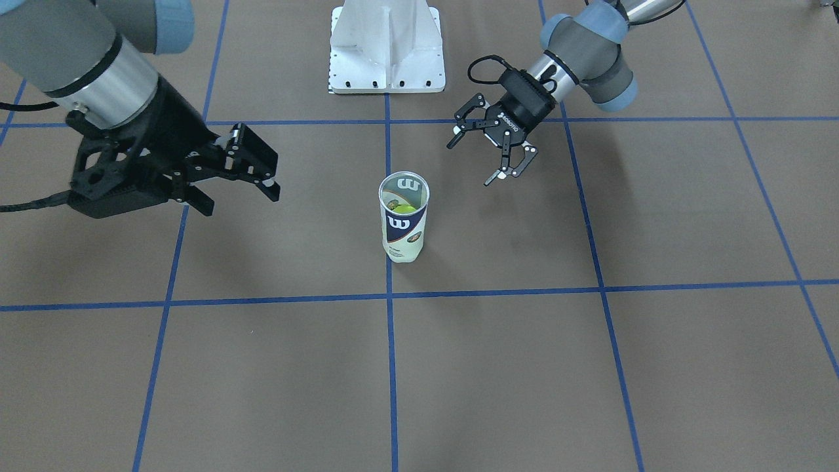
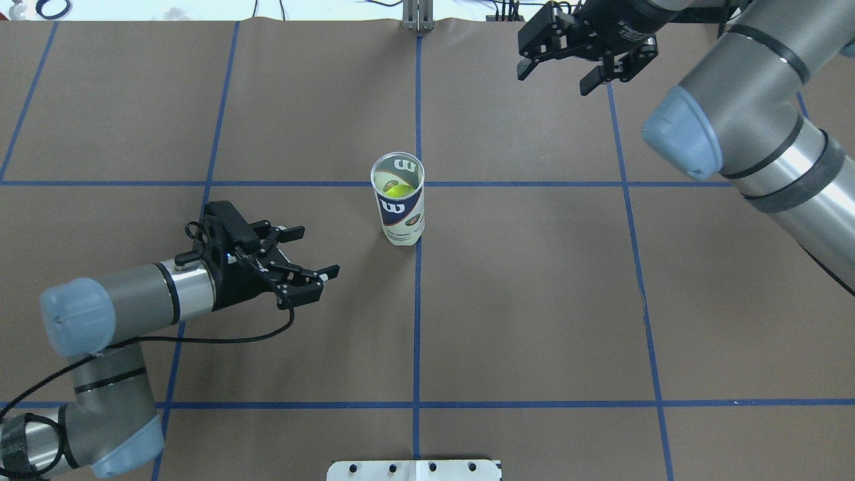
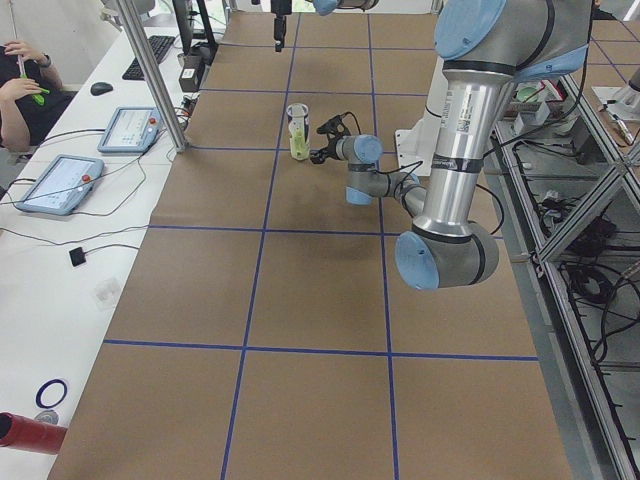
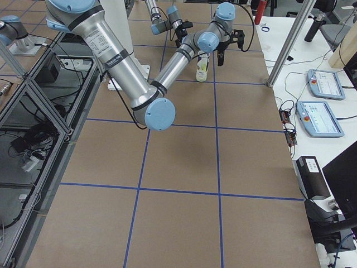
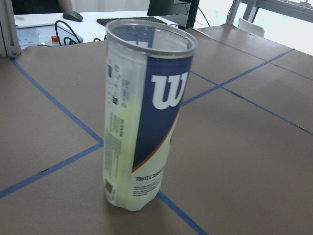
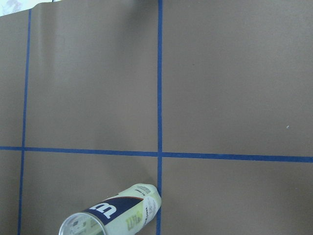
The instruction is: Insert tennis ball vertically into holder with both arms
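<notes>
- Brown table [image 2: 534, 300] is occupied by the upright holder [image 2: 401, 217], tennis ball [image 2: 399, 190] inside.
- Left gripper [image 2: 319, 252] and right gripper [image 2: 554, 80] are held open, empty; insertion is judged done, retreat needed.

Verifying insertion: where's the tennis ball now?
Tennis ball sits inside the upright holder, at table centre in the overhead view, on the middle blue tape line.

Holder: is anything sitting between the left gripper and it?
Nothing visible does. Only bare table lies between the open left gripper and the upright holder, which stands apart from it.
</notes>
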Controlling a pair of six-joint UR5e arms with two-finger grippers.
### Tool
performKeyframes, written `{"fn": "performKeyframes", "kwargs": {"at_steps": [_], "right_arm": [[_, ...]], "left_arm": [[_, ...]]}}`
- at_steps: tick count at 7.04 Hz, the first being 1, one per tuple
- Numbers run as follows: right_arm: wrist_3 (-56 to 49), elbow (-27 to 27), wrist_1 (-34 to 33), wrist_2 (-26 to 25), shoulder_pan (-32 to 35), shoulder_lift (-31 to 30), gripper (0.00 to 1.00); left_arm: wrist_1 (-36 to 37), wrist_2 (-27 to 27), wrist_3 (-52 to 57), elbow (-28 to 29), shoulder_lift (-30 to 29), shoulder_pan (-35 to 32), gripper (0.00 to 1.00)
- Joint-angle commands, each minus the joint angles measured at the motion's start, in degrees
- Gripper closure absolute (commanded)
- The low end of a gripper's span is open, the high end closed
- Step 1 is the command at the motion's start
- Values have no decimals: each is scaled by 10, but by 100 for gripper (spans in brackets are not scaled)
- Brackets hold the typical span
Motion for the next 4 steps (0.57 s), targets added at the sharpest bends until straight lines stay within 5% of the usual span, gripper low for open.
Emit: {"fn": "performKeyframes", "kwargs": {"at_steps": [1, 3, 4], "right_arm": [[-110, 4, -2, 25, 54, -75, 0], [-294, -33, -8, 19, 96, -148, 0], [-405, -63, -38, 4, 119, -150, 0]], "left_arm": [[64, -133, -1, -7, 19, -135, 1], [284, -373, 30, 4, -5, -329, 1], [401, -395, 93, 21, -40, -348, 0]]}}
